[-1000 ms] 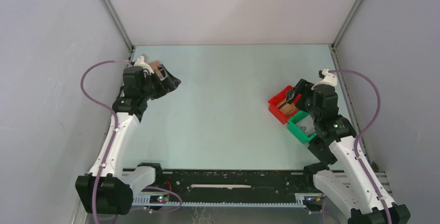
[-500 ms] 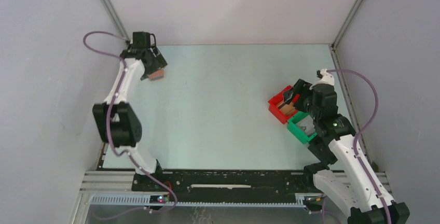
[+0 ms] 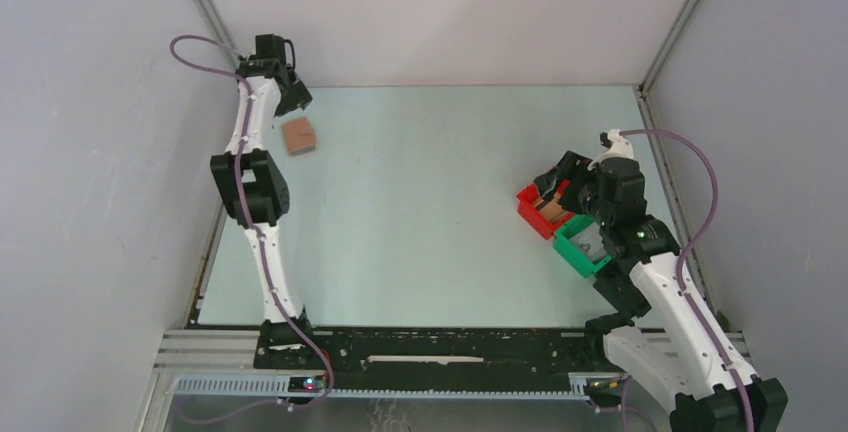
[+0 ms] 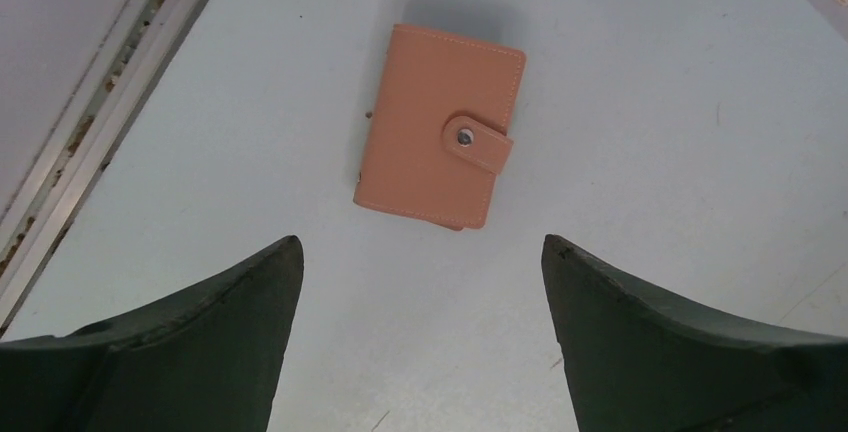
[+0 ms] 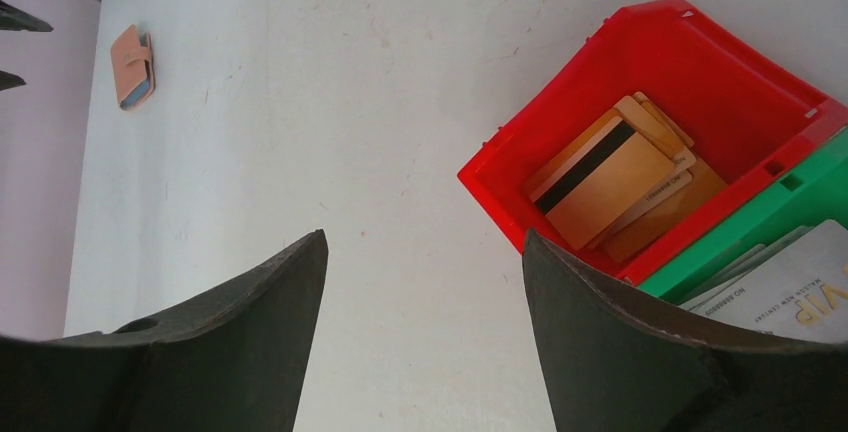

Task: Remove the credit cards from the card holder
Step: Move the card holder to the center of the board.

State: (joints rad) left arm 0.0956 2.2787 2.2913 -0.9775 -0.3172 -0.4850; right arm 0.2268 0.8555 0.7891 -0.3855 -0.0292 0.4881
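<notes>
A: Entry. Where is the card holder (image 4: pixel 440 139)?

B: It is a flat tan-brown folded wallet. It lies closed on the pale blue-green bench (image 3: pixel 430 202) at the far left, near the metal wall rail (image 4: pixel 95 122). Its small snap tab (image 4: pixel 478 142) is fastened. The left end effector (image 4: pixel 420 247) hangs above it, both dark fingers spread wide, touching nothing.

A: And the other arm?

B: The right end effector (image 5: pixel 425 242) is likewise spread apart and empty, well apart from the holder. It sits beside the red plastic bin (image 5: pixel 700 52), which holds a stack of gold cards (image 5: pixel 610 182). The green plastic bin (image 5: pixel 820 202) just beside that one holds pale cards (image 5: pixel 790 292).

A: Risks from here?

B: 3, as I judge it.
1: The holder is thin and lies flat. Fingers coming straight down may skid off its edges and push it toward the rail, where there is little room to grip.
2: The snap is shut. 1 arm pulling the tab alone may drag the whole holder instead of opening it, and the second arm is far off.
3: I cannot tell whether any cards are inside. A blind pinch could clamp the cover shut on them, or chase nothing.
</notes>
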